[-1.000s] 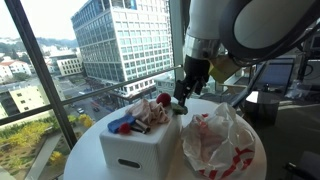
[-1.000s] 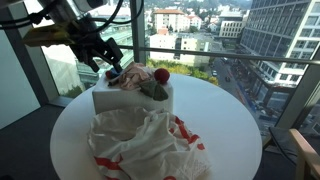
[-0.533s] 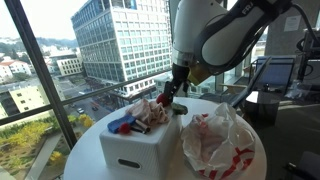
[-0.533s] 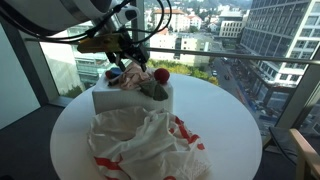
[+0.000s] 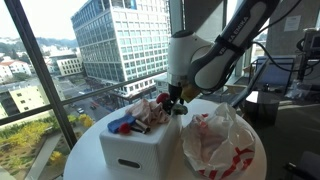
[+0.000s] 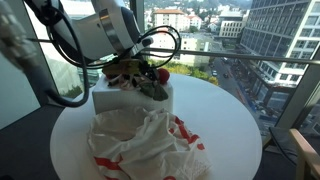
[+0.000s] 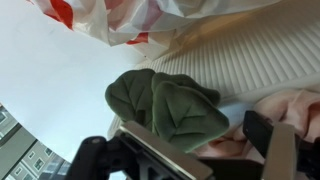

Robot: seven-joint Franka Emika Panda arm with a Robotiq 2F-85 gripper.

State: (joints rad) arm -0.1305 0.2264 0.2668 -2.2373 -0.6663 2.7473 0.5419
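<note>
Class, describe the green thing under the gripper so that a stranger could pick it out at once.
On the round white table stands a white box heaped with soft things. At the end of the heap, below the gripper, lies the green bunch of soft toy leaves: dark, fuzzy and stitched with veins, unlike the pink cloth beside it.

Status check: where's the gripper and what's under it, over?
Gripper open, low over the white box. Green soft item between the jaws, not gripped. Pink cloth alongside it; plastic bag beside the box.
</note>
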